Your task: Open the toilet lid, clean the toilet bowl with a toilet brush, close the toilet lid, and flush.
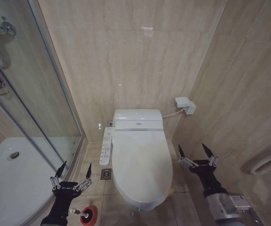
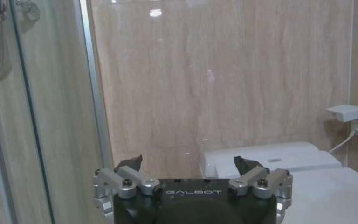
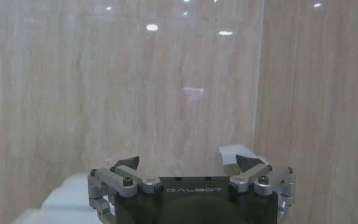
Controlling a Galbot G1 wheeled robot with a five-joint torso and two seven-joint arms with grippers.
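The toilet lid (image 1: 141,160) lies flat and shut over the toilet bowl (image 1: 145,203), set against the beige tiled back wall (image 1: 135,56), so opening has not begun. The left gripper (image 1: 73,173) hangs low beside the toilet, between it and the glass shower door (image 1: 32,94), its 2 fingers spread wide and holding nothing; the right gripper (image 1: 197,155) waits on the other side, near the side wall, likewise spread and empty. The toilet brush (image 1: 81,213) stands in its red holder (image 1: 89,215) on the floor just under the left arm. I'd judge the lid light, stiff and slick, hinged at the tank end, so the best hold is under its rounded front lip, lifting upward and back. The brush looks light and thin-handled, easy to pinch near its top. Room is tight: the button panel (image 1: 107,146) runs along the left of the seat, and a wall socket (image 1: 185,104) sits behind on the right.
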